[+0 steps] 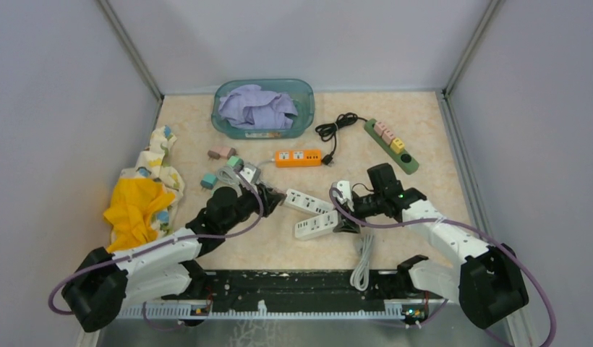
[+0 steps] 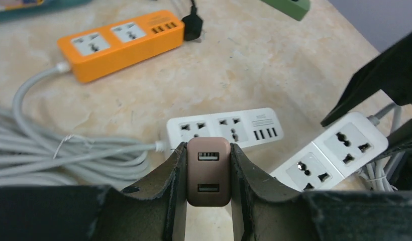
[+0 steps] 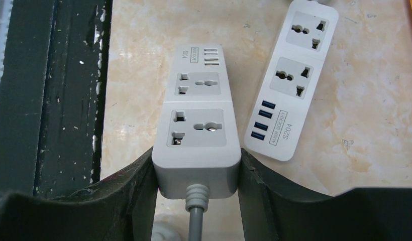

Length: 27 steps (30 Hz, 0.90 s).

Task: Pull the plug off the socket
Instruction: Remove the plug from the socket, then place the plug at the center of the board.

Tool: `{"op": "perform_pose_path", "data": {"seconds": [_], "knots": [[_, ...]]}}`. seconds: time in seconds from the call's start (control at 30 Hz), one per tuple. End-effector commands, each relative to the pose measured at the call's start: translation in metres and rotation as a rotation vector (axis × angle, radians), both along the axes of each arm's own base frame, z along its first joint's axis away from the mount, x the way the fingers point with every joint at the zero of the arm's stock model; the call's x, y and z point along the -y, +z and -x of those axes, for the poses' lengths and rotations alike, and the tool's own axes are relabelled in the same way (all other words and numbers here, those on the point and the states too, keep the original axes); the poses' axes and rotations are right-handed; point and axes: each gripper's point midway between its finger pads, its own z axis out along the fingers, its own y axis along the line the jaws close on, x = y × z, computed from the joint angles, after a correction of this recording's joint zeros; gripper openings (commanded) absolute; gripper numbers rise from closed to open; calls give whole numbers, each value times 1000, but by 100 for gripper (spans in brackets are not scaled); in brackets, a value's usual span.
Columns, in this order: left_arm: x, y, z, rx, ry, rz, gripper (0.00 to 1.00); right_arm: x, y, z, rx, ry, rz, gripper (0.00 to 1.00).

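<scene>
My left gripper point(image 2: 208, 146) is shut on a brownish-pink USB plug point(image 2: 208, 172) and holds it just in front of the left end of a white power strip point(image 2: 224, 128). The two sockets that show on this strip are empty. In the top view the left gripper point(image 1: 268, 196) sits beside that strip point(image 1: 302, 201). My right gripper point(image 3: 196, 153) is shut on the cord end of a second white power strip point(image 3: 198, 120), whose two sockets are empty. It lies nearer the front edge in the top view point(image 1: 317, 225), with the right gripper point(image 1: 344, 220) at its right end.
An orange power strip point(image 1: 299, 157) and a black cord point(image 1: 335, 129) lie behind. A green strip point(image 1: 391, 144) with plugs in it is at the back right. There is a teal basin point(image 1: 304, 97) of cloth, a yellow cloth point(image 1: 138, 206), loose plugs point(image 1: 221, 152) and a coiled grey cable point(image 2: 53, 150).
</scene>
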Motion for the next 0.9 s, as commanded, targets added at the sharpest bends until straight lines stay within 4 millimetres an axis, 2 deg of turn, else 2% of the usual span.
{"op": "perform_pose_path", "data": {"seconds": [0.0, 0.2, 0.43, 0.67, 0.87], "knots": [[-38, -19, -14, -176, 178, 17, 0, -9, 24, -17, 68, -3, -57, 1], [-114, -28, -57, -308, 493, 111, 0, -9, 23, -17, 70, -3, -51, 2], [-194, -39, -91, -420, 849, 300, 0, -8, 21, -17, 70, 0, -47, 2], [-244, -47, -124, -508, 1072, 457, 2, -8, 20, -15, 65, 6, -49, 2], [-260, -53, -157, -564, 1154, 472, 5, -8, 19, -14, 64, 11, -48, 2]]}}
